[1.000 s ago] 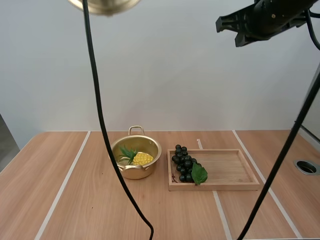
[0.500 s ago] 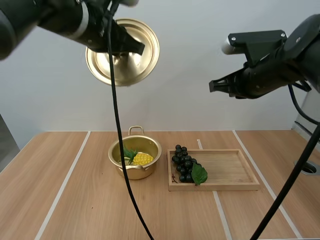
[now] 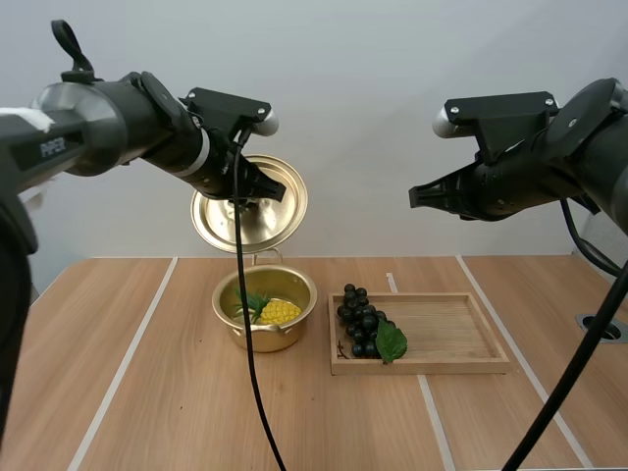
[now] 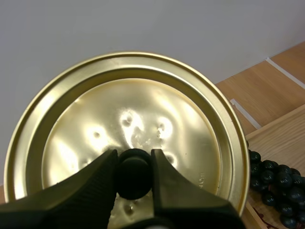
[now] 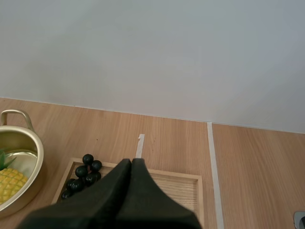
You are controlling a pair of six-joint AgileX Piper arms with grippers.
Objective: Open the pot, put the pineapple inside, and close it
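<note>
A gold pot (image 3: 266,309) stands uncovered on the table with a yellow pineapple (image 3: 276,312) lying inside; both also appear in the right wrist view, pot (image 5: 19,164) and pineapple (image 5: 10,183). My left gripper (image 3: 257,194) holds the gold lid (image 3: 249,204) tilted in the air just above the pot's back rim. Seen from the left wrist, the gripper (image 4: 134,168) pinches the lid's black knob (image 4: 134,173) against the lid (image 4: 128,143). My right gripper (image 3: 416,196) hangs high above the tray, fingers together in one wedge (image 5: 127,171).
A wooden tray (image 3: 451,339) lies right of the pot with a bunch of dark grapes (image 3: 365,324) and a green leaf at its left end. A round hole (image 3: 601,327) sits in the table at the far right.
My left arm has brought the lid down from the top of the view to just above the pot. My right arm has lowered and settled.
</note>
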